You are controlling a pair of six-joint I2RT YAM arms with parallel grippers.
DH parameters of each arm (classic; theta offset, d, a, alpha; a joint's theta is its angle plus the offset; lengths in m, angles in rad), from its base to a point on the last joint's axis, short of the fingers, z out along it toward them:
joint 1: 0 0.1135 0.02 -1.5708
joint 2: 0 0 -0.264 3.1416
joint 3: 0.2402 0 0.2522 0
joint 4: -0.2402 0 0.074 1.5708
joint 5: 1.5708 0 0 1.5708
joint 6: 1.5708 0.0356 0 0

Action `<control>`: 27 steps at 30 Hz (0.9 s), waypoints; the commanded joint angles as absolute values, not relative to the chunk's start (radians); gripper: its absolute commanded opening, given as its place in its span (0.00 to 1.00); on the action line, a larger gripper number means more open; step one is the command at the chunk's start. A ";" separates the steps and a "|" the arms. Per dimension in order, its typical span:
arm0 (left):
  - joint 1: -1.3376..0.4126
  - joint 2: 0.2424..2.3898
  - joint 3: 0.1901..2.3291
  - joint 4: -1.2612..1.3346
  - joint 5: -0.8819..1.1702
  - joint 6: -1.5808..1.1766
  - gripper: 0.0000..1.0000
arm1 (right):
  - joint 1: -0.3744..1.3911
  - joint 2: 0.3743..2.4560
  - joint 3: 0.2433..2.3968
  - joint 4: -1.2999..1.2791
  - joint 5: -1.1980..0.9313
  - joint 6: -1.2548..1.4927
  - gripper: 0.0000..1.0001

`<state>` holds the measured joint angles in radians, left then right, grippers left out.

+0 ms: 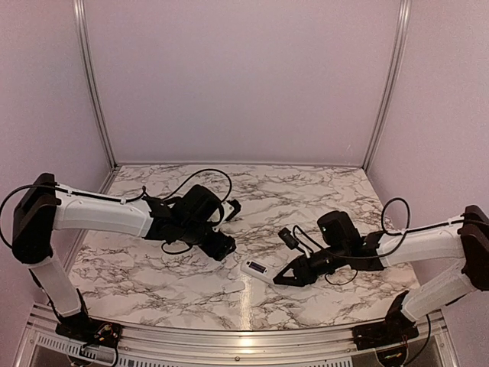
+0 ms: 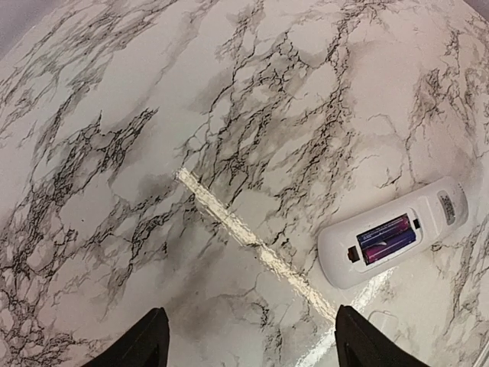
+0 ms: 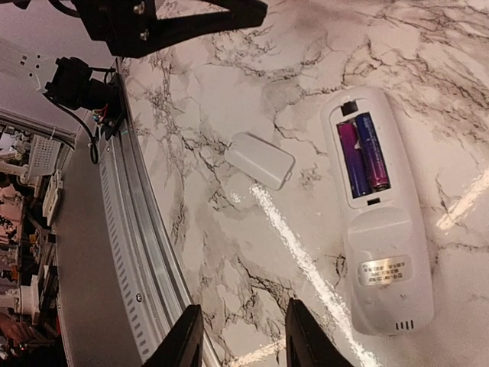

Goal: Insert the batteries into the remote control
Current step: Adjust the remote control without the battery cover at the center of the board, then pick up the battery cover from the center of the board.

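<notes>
two batteries [image 3: 364, 154] inside remote control [image 3: 386, 237]; left pincer [image 2: 248, 340] wide, right pincer [image 3: 241, 336] narrowly parted.

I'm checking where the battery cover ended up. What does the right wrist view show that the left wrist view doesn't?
Both wrist views show the white battery cover, lying detached on the marble table beside the remote control; only the right one shows the table's metal edge rail and the open right gripper. Both views show the open left gripper, hovering clear of the remote. Both show the remote lying back-up on the table, its compartment uncovered, with the two batteries seated side by side.
</notes>
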<state>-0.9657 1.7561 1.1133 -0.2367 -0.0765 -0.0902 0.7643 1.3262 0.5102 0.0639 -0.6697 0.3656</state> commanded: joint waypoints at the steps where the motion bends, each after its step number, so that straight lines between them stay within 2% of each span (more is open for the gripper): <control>1: -0.967 1.664 1.033 -0.191 0.021 -0.120 0.78 | 0.840 1.420 0.554 0.089 -0.657 0.380 0.35; 5: -0.970 1.603 0.954 -0.209 0.116 -0.104 0.77 | 0.865 1.492 0.560 0.116 -0.646 0.391 0.34; 11: -1.008 1.540 0.872 -0.230 0.148 -0.058 0.72 | 0.861 1.544 0.564 0.106 -0.586 0.392 0.31; 27: -1.136 1.640 0.882 -0.274 0.072 -0.005 0.71 | 0.718 1.513 0.551 0.010 -0.503 0.340 0.30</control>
<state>-1.1160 1.5948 0.8661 -0.2329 0.1120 -0.0219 0.7422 1.5265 0.5327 0.0597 -0.5476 0.3740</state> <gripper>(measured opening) 0.707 0.297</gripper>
